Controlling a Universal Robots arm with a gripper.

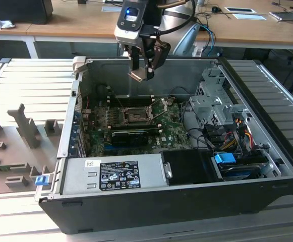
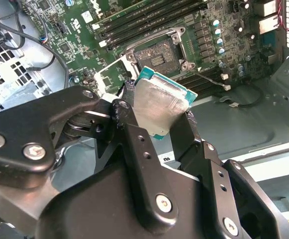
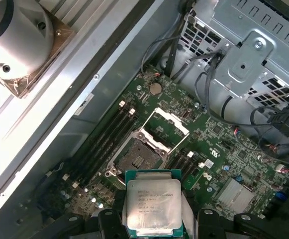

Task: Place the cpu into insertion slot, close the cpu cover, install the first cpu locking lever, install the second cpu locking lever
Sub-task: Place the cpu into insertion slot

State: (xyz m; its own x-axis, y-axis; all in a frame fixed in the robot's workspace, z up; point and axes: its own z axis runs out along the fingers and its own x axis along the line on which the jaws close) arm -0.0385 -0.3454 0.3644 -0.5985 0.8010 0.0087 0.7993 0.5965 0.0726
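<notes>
Though apart from insertion slot [image 2: 156, 55], cpu [image 2: 159, 107] clamped between fingers [image 2: 134, 144]

The cpu [image 2: 160, 102] sits in the claw [image 2: 158, 113], above the insertion slot [image 2: 159, 56].

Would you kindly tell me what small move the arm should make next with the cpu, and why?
Probably lower it toward the insertion slot: the gripper holds the cpu well above the motherboard, and the cpu cover stands open.
</notes>
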